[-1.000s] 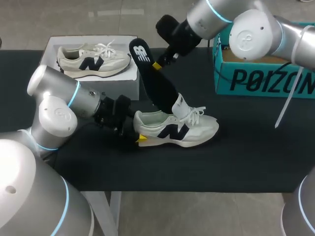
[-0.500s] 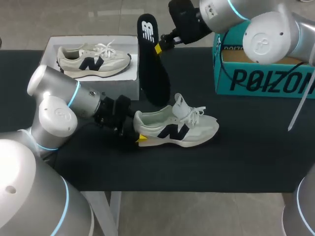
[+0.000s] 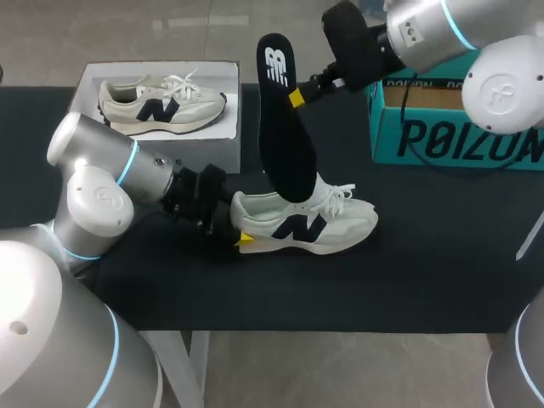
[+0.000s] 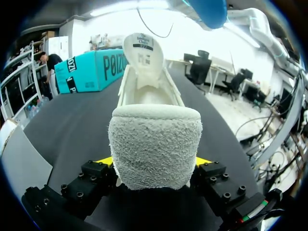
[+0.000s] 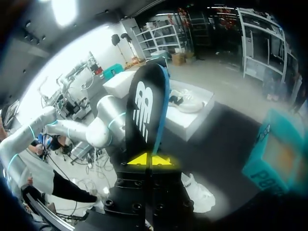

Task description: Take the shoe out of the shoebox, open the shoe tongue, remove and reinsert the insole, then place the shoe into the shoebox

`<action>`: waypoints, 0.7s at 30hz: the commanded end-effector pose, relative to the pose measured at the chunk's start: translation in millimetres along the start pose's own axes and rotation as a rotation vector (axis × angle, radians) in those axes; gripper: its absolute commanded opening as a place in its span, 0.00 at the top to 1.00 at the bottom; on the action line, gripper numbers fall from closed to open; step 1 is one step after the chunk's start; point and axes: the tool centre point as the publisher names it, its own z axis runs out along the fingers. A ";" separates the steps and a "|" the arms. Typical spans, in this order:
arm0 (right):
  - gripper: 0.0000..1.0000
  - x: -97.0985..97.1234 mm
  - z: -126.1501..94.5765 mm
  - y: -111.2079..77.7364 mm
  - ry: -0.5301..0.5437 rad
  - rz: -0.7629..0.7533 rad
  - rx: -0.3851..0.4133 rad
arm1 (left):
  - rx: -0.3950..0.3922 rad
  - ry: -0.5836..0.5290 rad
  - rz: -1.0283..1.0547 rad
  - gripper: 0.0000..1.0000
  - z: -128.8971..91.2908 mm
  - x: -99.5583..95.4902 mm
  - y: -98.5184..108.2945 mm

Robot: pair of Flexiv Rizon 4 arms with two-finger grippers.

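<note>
On the black counter (image 3: 425, 255) the shoe (image 3: 323, 228) lies with its heel pinched tight by my left fingers (image 4: 106, 160), while my right fingers (image 5: 138, 159) squeeze the insole (image 3: 285, 144) hanging above it, which might bend or miss the shoe's hole if it comes down crooked.

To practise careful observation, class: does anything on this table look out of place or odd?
Yes: the black insole is outside its shoe, hanging upright above it from the right gripper. The shoe sits on the table with its tongue raised, heel pinched by the left gripper.
</note>
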 end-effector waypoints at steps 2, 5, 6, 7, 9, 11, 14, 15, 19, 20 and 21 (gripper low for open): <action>1.00 4.6 -31.5 -14.4 -0.032 0.006 -0.052 | -0.002 0.000 0.000 1.00 3.1 -0.5 1.3; 1.00 10.1 -38.2 -19.5 -0.053 0.004 -0.067 | -0.002 0.000 0.000 1.00 3.1 -0.5 1.3; 1.00 13.2 -40.6 -21.6 -0.044 0.029 -0.080 | -0.002 0.000 0.000 1.00 3.1 -0.5 1.3; 1.00 15.3 -41.7 -23.5 -0.046 0.028 -0.079 | -0.002 0.000 0.000 1.00 3.1 -0.5 1.3; 1.00 21.1 -43.0 -27.6 -0.033 0.021 -0.074 | -0.002 0.000 0.000 1.00 3.1 -0.5 1.3; 1.00 24.3 -45.1 -29.8 -0.030 0.012 -0.067 | -0.002 0.000 0.000 1.00 3.1 -0.5 1.3; 1.00 26.5 -49.9 -29.1 -0.010 0.014 -0.067 | -0.002 0.000 0.000 1.00 3.1 -0.5 1.3; 1.00 26.2 -51.0 -29.2 -0.002 0.005 -0.061 | -0.002 0.000 0.000 1.00 3.1 -0.5 1.3; 1.00 23.3 -56.4 -37.8 -0.001 0.001 -0.046 | -0.002 0.000 0.000 1.00 3.1 -0.5 1.3; 1.00 24.0 -58.7 -41.1 0.006 0.005 -0.044 | -0.002 0.000 0.000 1.00 3.1 -0.5 1.3; 1.00 25.2 -61.1 -43.8 0.014 0.014 -0.049 | -0.002 0.000 0.000 1.00 3.1 -0.5 1.3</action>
